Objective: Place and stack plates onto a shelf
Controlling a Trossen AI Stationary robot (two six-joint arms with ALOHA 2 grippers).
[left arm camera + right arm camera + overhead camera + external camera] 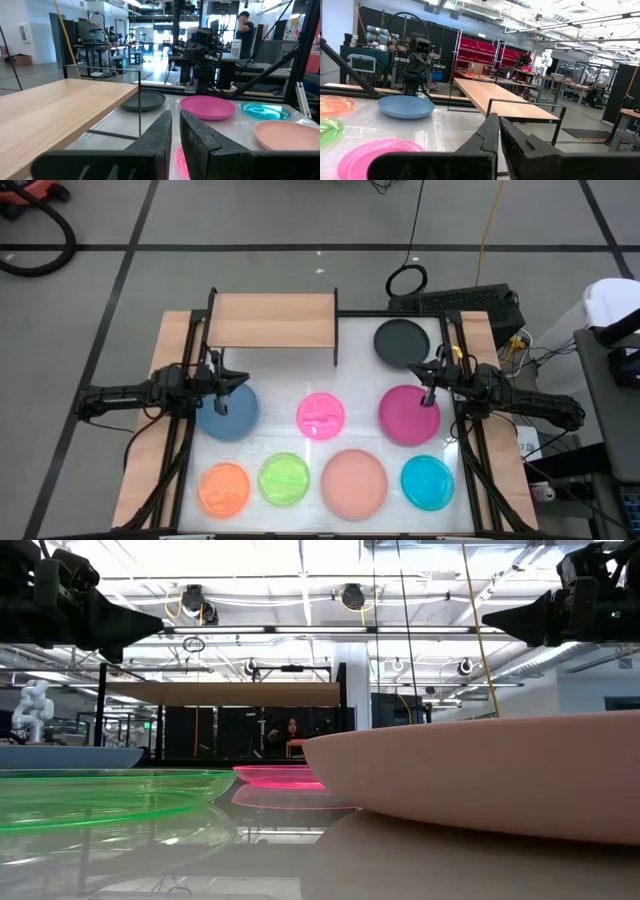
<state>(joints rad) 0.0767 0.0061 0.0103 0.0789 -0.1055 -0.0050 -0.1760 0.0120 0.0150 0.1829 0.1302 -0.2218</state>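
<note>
The shelf (272, 320), a light wooden board on thin black legs, stands at the table's far left. Several plates rest flat on the white tabletop. The grey plate (402, 342) is far right, and the blue (228, 418), pink (321, 415) and magenta (408, 420) plates form the middle row. The orange (224, 487), green (284, 479), salmon (354, 482) and cyan (428, 481) plates line the near edge. My left gripper (243, 380) hovers level above the blue plate's far rim, shut but for a slim gap and holding nothing. My right gripper (426, 377) hovers shut above the grey plate's near rim.
Black frame rails (180, 450) run along both sides of the table, over its wooden borders. A black box and cables (470, 305) lie behind the far right corner. Bare tabletop (300, 375) shows between the shelf and the middle row. A person (290, 730) stands far behind the table.
</note>
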